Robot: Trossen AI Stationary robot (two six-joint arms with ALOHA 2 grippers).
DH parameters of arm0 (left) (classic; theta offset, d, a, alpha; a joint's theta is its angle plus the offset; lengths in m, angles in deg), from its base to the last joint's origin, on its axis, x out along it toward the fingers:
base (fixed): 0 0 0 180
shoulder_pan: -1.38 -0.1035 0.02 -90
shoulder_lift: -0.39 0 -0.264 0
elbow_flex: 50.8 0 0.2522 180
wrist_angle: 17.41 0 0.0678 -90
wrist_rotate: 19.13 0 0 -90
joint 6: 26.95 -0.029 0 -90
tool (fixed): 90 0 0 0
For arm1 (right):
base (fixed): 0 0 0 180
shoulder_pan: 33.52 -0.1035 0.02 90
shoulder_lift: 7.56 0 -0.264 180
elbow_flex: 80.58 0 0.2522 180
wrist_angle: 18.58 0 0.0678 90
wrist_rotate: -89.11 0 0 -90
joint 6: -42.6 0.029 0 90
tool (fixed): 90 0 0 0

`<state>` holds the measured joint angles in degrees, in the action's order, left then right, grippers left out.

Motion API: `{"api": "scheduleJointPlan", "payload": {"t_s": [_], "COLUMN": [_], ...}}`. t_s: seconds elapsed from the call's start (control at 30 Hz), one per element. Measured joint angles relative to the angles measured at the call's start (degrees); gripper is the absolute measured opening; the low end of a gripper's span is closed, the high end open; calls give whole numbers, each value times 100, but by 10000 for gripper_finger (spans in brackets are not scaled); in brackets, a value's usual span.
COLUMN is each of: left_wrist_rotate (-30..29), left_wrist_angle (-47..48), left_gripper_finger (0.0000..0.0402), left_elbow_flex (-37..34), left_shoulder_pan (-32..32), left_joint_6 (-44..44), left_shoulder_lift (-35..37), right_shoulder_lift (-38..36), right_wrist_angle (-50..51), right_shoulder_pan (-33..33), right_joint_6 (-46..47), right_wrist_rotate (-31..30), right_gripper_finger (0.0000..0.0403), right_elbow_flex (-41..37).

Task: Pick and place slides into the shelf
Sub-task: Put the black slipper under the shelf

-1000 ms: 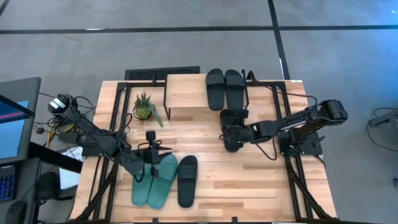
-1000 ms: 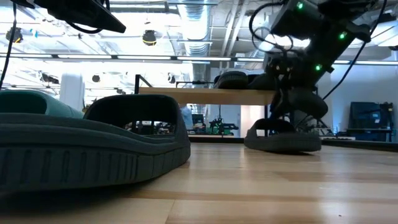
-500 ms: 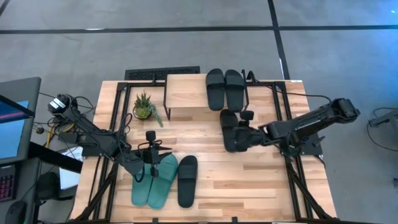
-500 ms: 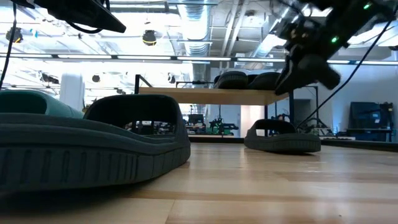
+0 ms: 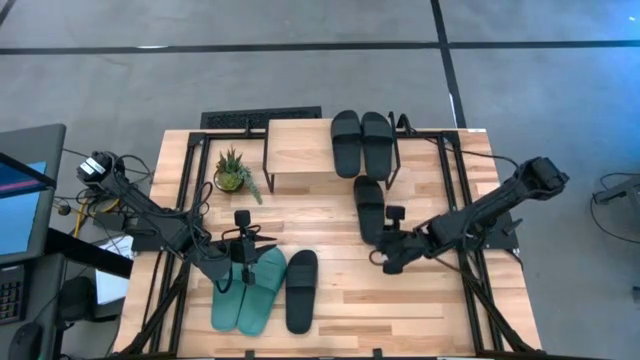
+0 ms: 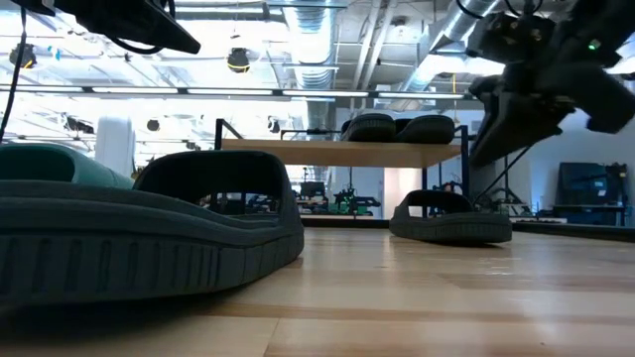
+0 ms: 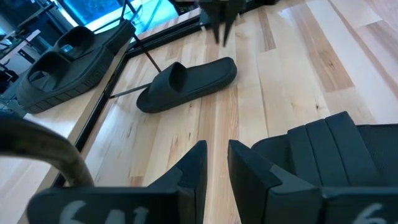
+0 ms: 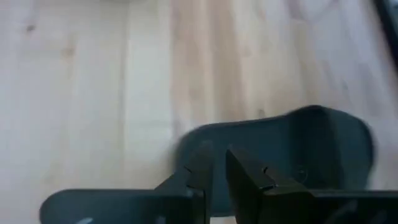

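**Loose black slide lay just off the right gripper, long axis toward the shelf**

The right gripper (image 5: 388,262) was seen above the surface (image 5: 340,310), its fingers (image 8: 249,177) drawn nearly together and gripping nothing. The black slide (image 5: 369,206) lay flat just beyond them, on the shelf side, its long axis pointed at the shelf (image 5: 300,150). The right arm was judged the nearer. The left gripper (image 5: 243,250) was held over the teal slides (image 5: 250,290), its fingers (image 7: 193,171) slightly parted and empty, another black slide (image 5: 301,291) beside them. One black pair (image 5: 361,142) was already lodged on the shelf.
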<state>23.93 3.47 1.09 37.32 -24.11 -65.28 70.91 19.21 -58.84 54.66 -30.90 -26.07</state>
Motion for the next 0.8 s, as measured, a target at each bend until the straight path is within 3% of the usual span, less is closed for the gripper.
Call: {"api": "scheduleJointPlan", "payload": {"t_s": [0.33, 0.8], "left_wrist_rotate": [2, 2], "left_wrist_angle": [9, 0], "left_gripper_finger": [55, 55], "left_elbow_flex": [0, 0], "left_shoulder_pan": [0, 0], "left_joint_6": [4, 6], "left_shoulder_lift": [-2, -2], "right_shoulder_lift": [616, 1047], "right_wrist_angle": [-606, -467], "right_shoulder_pan": [-364, -418], "right_joint_6": [402, 894], "right_wrist_rotate": [186, 174], "right_gripper_finger": [2, 0], "right_elbow_flex": [7, 2]}}
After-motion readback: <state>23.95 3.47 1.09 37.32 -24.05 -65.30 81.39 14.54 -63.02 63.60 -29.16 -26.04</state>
